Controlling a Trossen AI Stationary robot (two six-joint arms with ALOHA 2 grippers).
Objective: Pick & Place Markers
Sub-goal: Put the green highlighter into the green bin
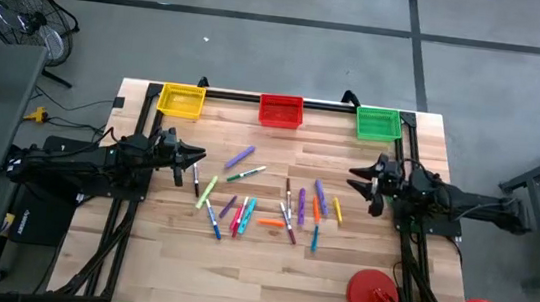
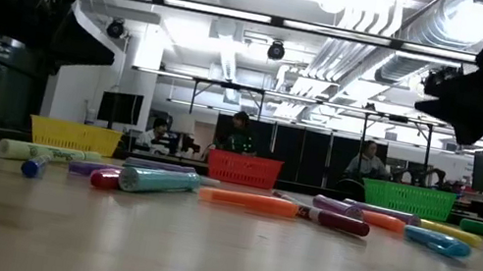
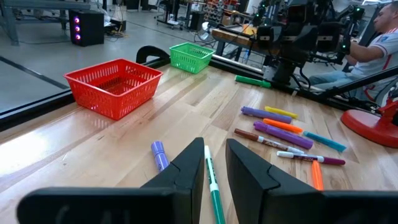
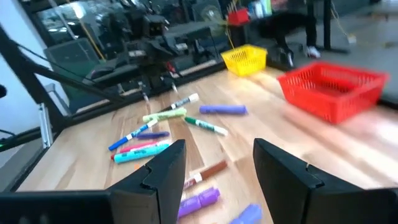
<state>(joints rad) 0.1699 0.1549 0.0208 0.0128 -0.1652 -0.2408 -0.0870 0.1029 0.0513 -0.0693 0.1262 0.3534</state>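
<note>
About eighteen markers [image 1: 243, 212] at centre; three baskets [image 1: 280, 111] at twelve o'clock; left gripper [image 3: 214, 171] narrowly parted, right gripper [image 4: 214, 165] wide, both empty; the low view shows people [image 2: 240, 133].

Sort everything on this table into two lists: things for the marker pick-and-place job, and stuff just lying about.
Job:
- thin coloured markers scattered mid-table
- left gripper, fingers open, empty
- right gripper, fingers open, empty

Possibly job, otherwise idle:
- square yellow mesh basket
- square red mesh basket
- square green mesh basket

Lying about:
- round red stand base, table's near right corner
</note>
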